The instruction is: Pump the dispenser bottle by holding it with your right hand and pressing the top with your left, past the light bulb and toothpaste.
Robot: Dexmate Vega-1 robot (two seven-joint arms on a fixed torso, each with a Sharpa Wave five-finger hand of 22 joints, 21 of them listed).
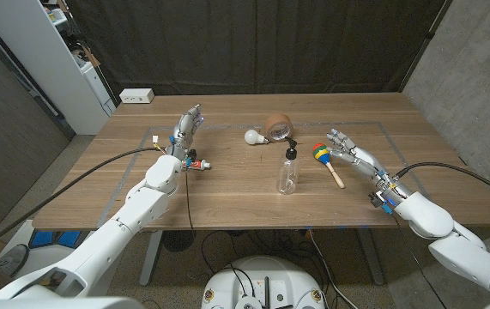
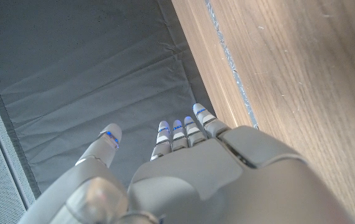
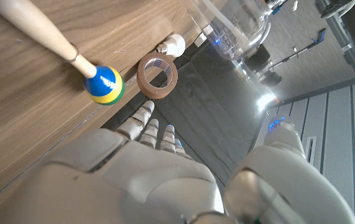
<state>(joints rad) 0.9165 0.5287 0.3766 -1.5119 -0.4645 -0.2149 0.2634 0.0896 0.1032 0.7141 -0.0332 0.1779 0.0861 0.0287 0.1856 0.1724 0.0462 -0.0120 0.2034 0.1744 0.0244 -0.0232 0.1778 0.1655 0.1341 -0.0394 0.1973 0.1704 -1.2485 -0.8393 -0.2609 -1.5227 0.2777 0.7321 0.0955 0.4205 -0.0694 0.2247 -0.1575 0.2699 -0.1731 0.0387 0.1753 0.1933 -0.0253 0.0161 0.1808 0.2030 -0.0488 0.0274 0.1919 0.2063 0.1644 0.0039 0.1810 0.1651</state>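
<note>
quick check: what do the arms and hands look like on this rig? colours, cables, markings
Both arms have glossy white rounded shells. The left hand and right hand are light grey and segmented, with small blue marks near the fingertips. Each wrist carries small colourful connectors, and a black cable loops off each forearm.

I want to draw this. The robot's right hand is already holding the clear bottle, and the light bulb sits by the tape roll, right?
Not quite. In the head view the right hand is open beside the maraca, apart from the bottle. The light bulb does sit by the tape roll.
</note>
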